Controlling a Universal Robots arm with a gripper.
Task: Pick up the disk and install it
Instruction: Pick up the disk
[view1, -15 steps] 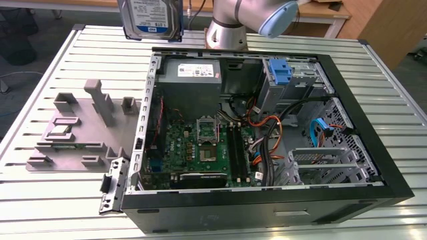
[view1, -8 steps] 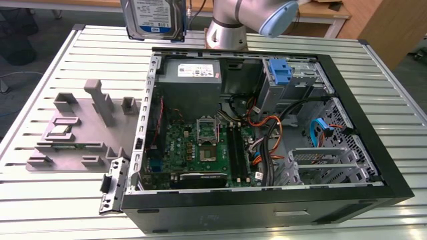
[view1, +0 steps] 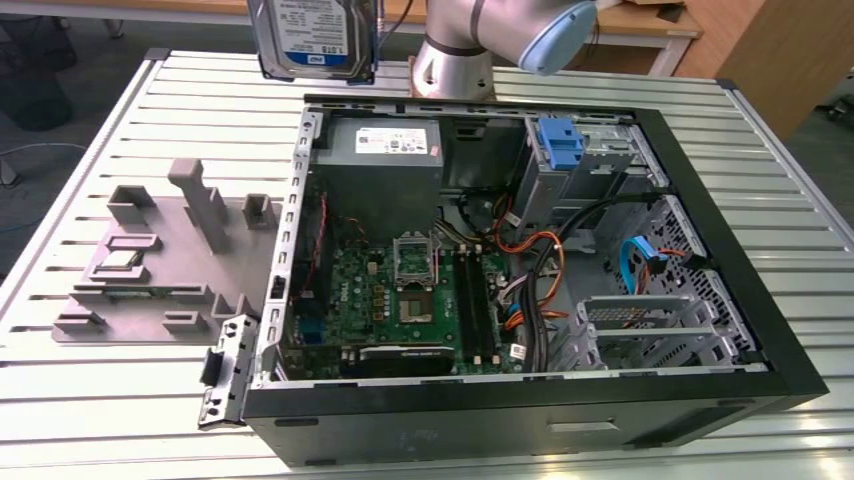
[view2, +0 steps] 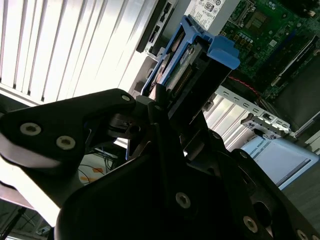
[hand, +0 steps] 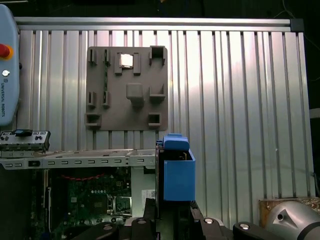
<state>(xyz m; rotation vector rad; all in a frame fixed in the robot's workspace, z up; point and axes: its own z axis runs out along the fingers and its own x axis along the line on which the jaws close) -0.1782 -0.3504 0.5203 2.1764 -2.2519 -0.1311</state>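
Observation:
The disk (view1: 314, 38) hangs in the air over the far side of the table, upright, its white-and-blue label facing the exterior camera. It sits at the exterior view's left of the arm (view1: 497, 40) and behind the open computer case (view1: 747, 330). In both wrist views my gripper (view2: 172, 107) is shut on the disk (view2: 182, 65), black fingers (view2: 157, 100) clamping its sides. The blue carrier frame (hand: 175, 170) sticks out past the gripper (hand: 172, 212), above the case's edge and the ribbed table.
The case lies on its side with the motherboard (view1: 400, 290), cables, a grey power supply (view1: 380, 150) and a blue bracket (view1: 561, 145) in a drive bay. A grey fixture plate (view1: 147, 270) lies at the exterior view's left. A pendant (hand: 7, 65) rests at the table edge.

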